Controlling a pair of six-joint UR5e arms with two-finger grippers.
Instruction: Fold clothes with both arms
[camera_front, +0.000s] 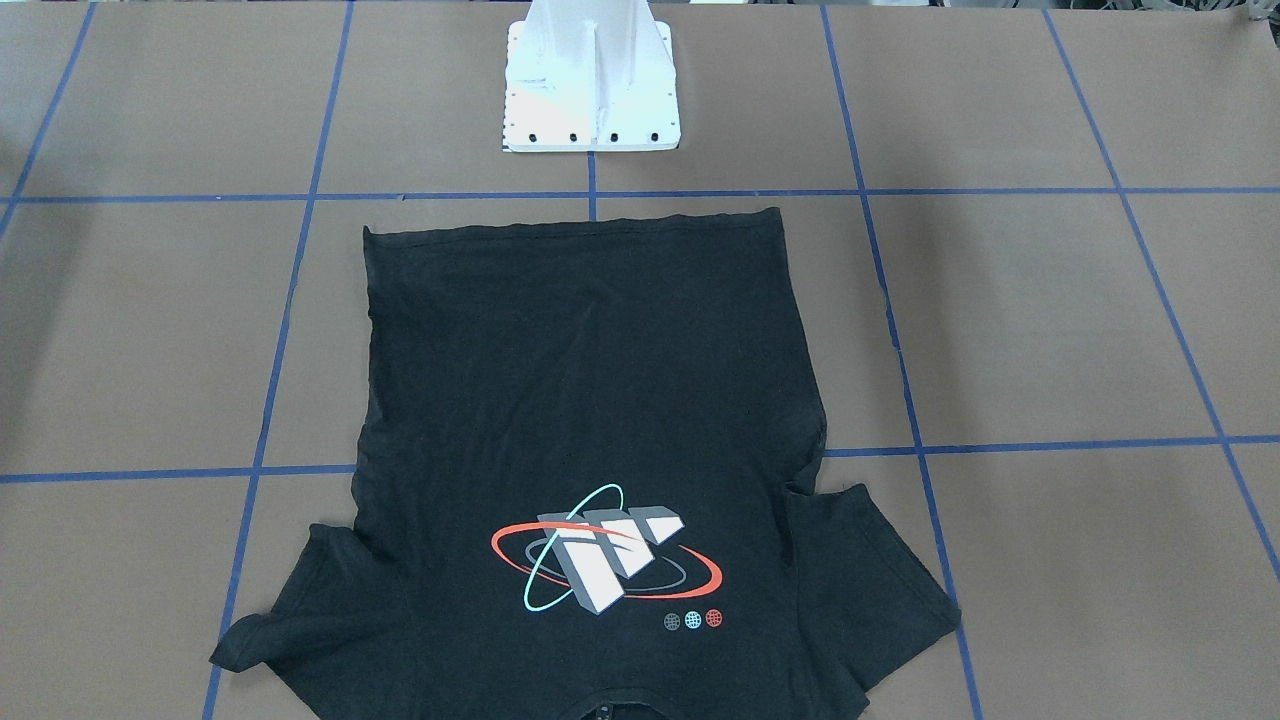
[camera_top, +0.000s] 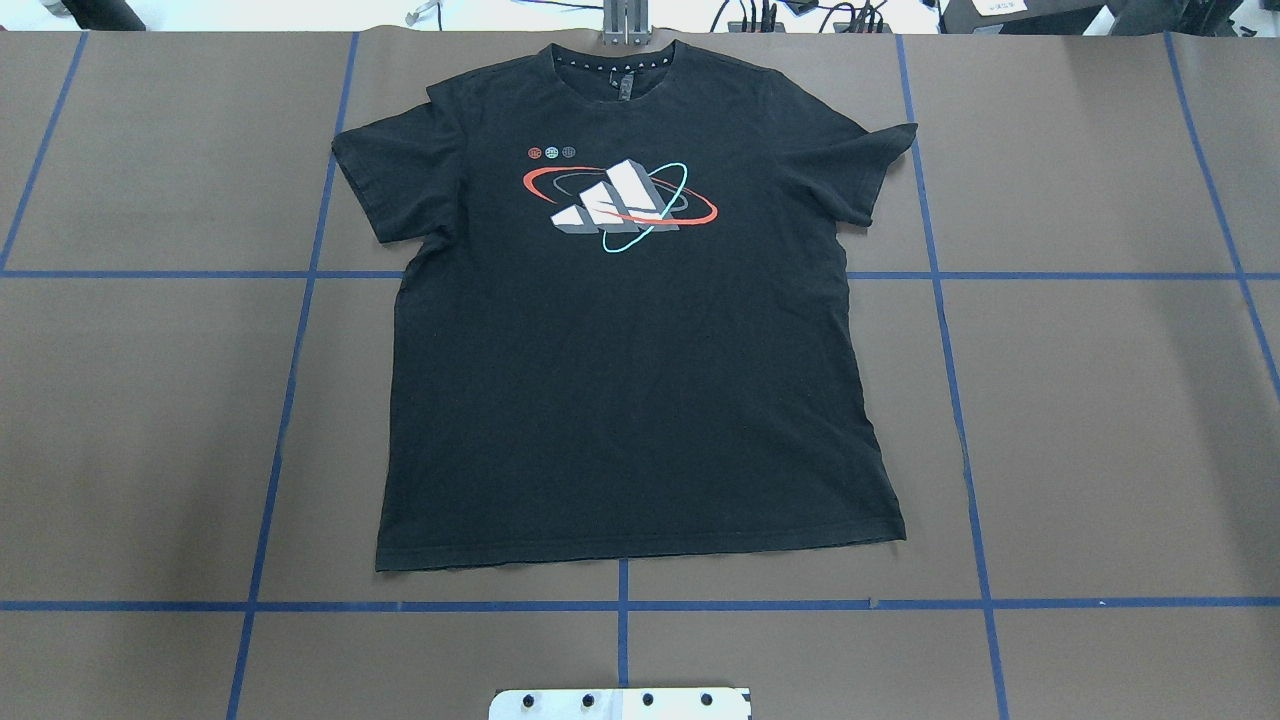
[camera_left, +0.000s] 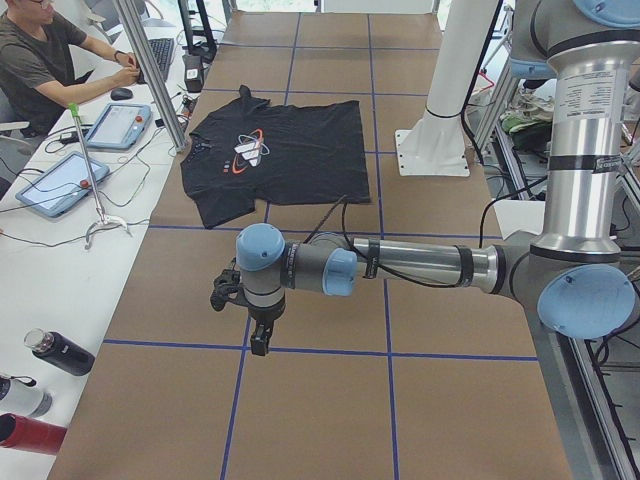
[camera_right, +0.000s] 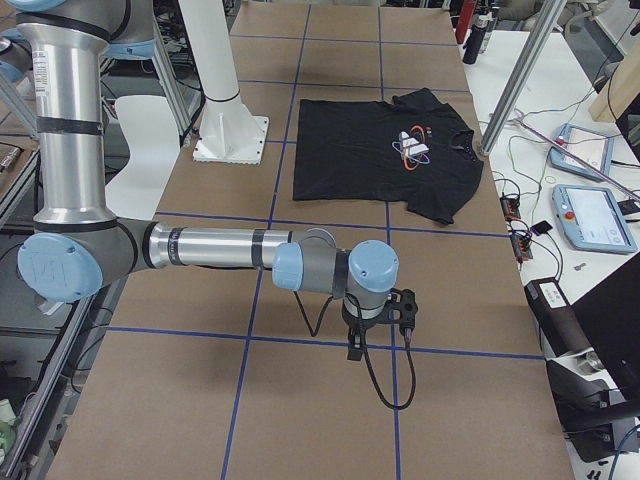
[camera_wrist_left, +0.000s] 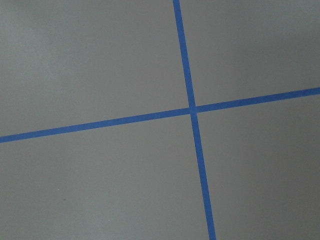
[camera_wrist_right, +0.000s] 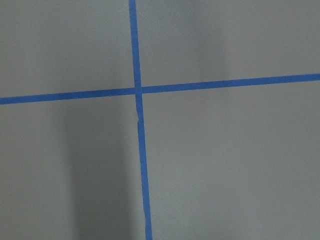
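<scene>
The black T-shirt (camera_top: 630, 380) lies flat and print side up in the middle of the brown table, collar towards the far edge and hem towards the robot's base. It also shows in the front-facing view (camera_front: 600, 400) and both side views (camera_left: 290, 150) (camera_right: 370, 150). My left gripper (camera_left: 258, 335) hangs above bare table far to the shirt's left; I cannot tell if it is open. My right gripper (camera_right: 355, 345) hangs above bare table far to the shirt's right; I cannot tell its state either. Both wrist views show only table and blue tape.
The white pedestal base (camera_front: 590, 80) stands just behind the shirt's hem. Blue tape lines (camera_top: 290, 330) divide the table into squares. An operator (camera_left: 40, 60), tablets (camera_left: 60, 180) and bottles (camera_left: 55, 350) are on a white side table beyond the collar end.
</scene>
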